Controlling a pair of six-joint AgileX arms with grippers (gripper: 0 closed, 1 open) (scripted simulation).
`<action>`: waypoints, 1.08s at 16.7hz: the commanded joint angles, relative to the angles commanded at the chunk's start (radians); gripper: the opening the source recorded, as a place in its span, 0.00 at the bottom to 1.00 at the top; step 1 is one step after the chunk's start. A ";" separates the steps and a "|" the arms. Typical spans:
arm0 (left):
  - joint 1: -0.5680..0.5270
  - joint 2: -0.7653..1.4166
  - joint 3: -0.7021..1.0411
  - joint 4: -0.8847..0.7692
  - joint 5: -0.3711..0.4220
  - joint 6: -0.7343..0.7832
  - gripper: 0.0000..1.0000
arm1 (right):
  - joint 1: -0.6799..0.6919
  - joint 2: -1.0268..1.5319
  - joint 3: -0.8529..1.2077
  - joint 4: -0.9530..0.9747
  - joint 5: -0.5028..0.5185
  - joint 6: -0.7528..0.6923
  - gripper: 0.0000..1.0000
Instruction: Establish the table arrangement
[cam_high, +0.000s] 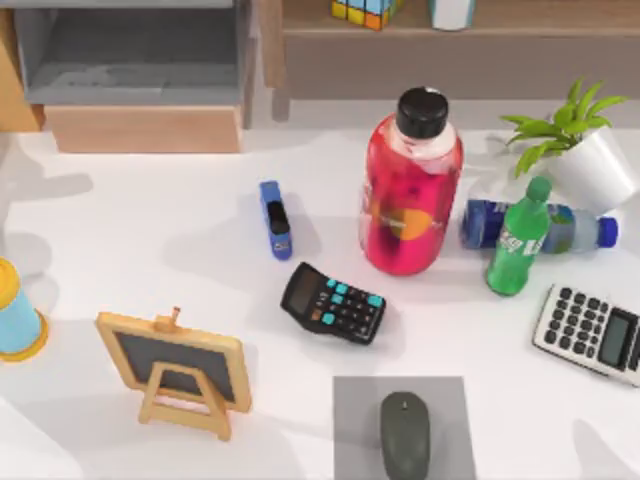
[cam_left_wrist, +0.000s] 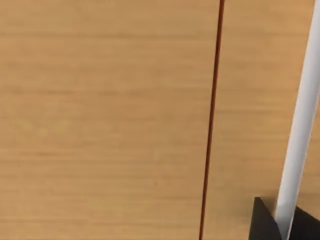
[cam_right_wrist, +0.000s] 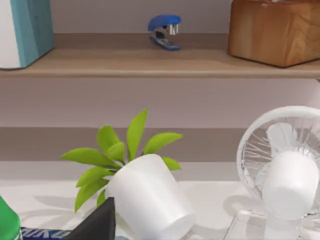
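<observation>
The white table (cam_high: 130, 230) carries a spread of objects. Near the middle are a blue stapler (cam_high: 275, 220), a black calculator (cam_high: 333, 303) and a tall red bottle (cam_high: 410, 190). To the right stand a green bottle (cam_high: 518, 240), a blue bottle (cam_high: 560, 228) lying on its side, and a tilted white potted plant (cam_high: 590, 165). In the left wrist view a dark piece of my left gripper (cam_left_wrist: 261, 225) sits close against a wooden panel (cam_left_wrist: 100, 120). A dark piece of my right gripper (cam_right_wrist: 97, 224) sits just in front of the potted plant (cam_right_wrist: 150, 200).
A grey mat (cam_high: 355, 420) with a mouse (cam_high: 405, 435) lies at the front edge. A light calculator (cam_high: 590, 333) is at the right, a chalkboard easel (cam_high: 178, 370) and a yellow-blue cup (cam_high: 15, 315) at the left. A wooden shelf unit (cam_high: 440, 40) lines the back, and a white fan (cam_right_wrist: 287, 170) stands beside the plant.
</observation>
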 joint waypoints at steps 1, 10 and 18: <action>0.000 0.000 0.000 0.000 0.000 0.000 0.08 | 0.000 0.000 0.000 0.000 0.000 0.000 1.00; 0.000 0.000 0.000 0.000 0.000 0.000 0.75 | 0.000 0.000 0.000 0.000 0.000 0.000 1.00; 0.000 0.000 0.000 0.000 0.000 0.000 1.00 | 0.000 0.000 0.000 0.000 0.000 0.000 1.00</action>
